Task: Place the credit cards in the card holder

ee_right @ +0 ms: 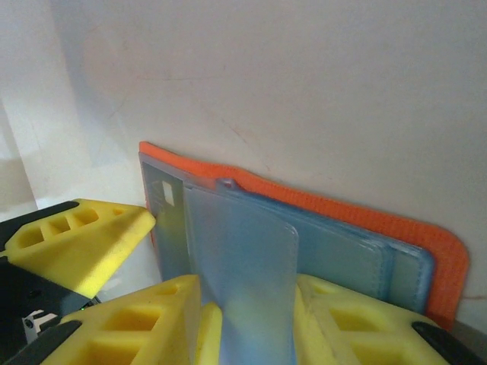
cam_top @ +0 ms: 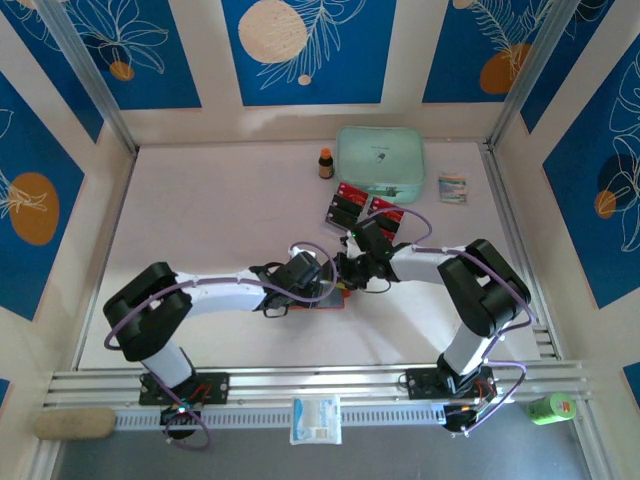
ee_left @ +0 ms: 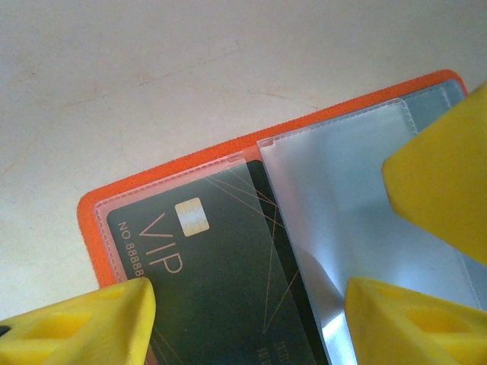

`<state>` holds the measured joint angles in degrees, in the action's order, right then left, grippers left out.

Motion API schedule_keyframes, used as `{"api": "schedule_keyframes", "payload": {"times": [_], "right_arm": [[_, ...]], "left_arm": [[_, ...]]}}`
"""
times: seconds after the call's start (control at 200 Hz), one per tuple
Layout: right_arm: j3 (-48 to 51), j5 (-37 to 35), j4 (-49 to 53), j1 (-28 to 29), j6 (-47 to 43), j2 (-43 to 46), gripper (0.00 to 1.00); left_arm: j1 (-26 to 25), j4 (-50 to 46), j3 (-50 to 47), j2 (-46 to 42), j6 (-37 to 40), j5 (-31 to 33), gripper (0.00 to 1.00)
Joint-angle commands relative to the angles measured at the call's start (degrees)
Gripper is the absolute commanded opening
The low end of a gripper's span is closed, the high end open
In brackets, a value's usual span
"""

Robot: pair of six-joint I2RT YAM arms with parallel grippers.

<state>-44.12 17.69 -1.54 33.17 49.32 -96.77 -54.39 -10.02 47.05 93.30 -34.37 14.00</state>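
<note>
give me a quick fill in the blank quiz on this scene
1. The card holder has a ___ outer edge.
2. The black card in its clear pocket reads ___.
3. In the top view, the brown bottle stands to the ___ of the mint-green pouch.
Missing words: orange; VIP; left.

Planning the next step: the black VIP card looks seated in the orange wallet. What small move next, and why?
Probably back the right gripper off the clear plastic sleeve between its fingers: the black VIP card sits inside a pocket of the flat orange wallet, and more red and black cards wait by the mint-green pouch.
</note>
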Motion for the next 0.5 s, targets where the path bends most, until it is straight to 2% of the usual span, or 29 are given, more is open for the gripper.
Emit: {"api": "schedule_keyframes", "payload": {"times": [0.0, 0.195, 0.495], "right_arm": [[-0.2, 2.9, -0.4, -0.4, 1.1, -0.5, 0.36], [-0.7, 3.7, 0.2, -0.5, 1.8, 0.8, 0.36], [-2.2, 3.3, 3.7, 0.8, 2.3, 4.3, 0.37]], "left_arm": [[0.3, -0.7, -1.0, -1.1, 0.1, 0.7, 0.67], [0.3, -1.0, -1.0, -2.9, -0.1, 1.1, 0.75], [0.4, -1.8, -1.9, -12.1, -0.9, 4.0, 0.97]]}}
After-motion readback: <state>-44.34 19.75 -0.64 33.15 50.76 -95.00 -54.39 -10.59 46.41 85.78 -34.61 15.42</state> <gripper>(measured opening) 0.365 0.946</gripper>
